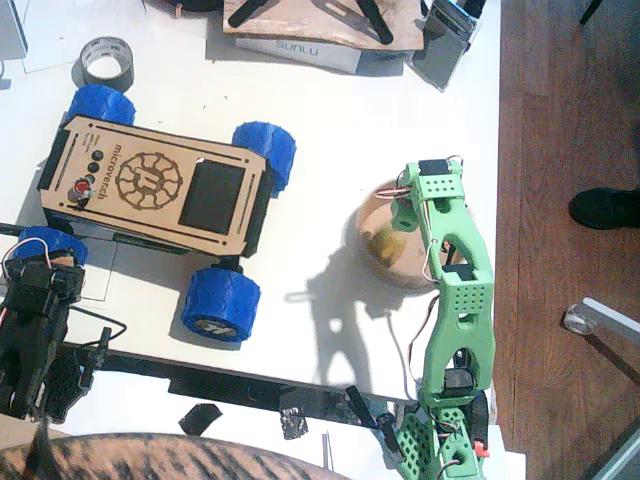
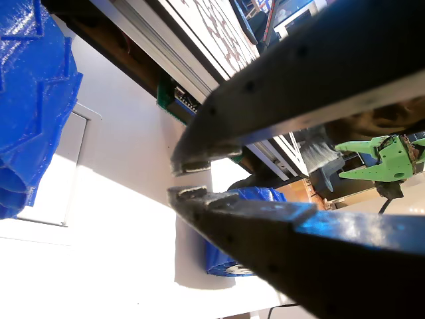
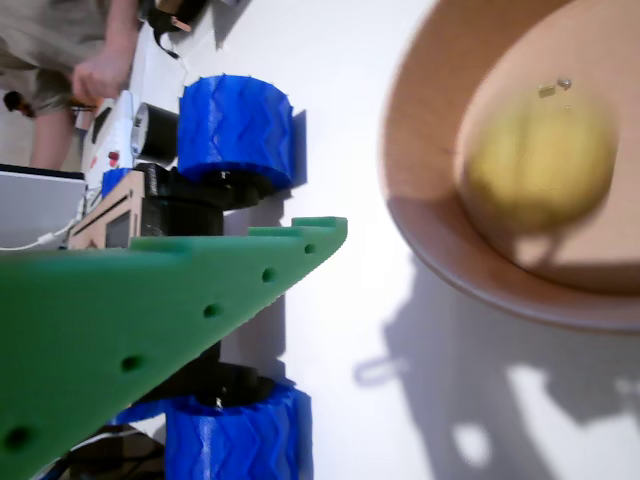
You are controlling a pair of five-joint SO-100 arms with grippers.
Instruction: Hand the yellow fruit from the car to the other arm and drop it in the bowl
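The yellow fruit (image 1: 382, 241) (image 3: 540, 160) lies loose inside the tan bowl (image 1: 365, 222) (image 3: 420, 200), right of the car (image 1: 150, 185). The green arm's right gripper (image 1: 402, 212) hangs just above the bowl and touches nothing. In a wrist view only one green finger (image 3: 290, 245) shows, with the fruit well clear of it. The black left gripper (image 1: 45, 268) (image 2: 188, 179) rests at the near left, by the car's blue front wheel (image 2: 30, 100). Its jaws are almost together with nothing between them. The car's deck carries no fruit.
A grey tape roll (image 1: 105, 62) and a flat box (image 1: 300, 50) sit at the table's far side. The right table edge runs close past the bowl, with a shoe (image 1: 605, 207) on the floor beyond. A person's hand (image 3: 100, 70) shows behind the car.
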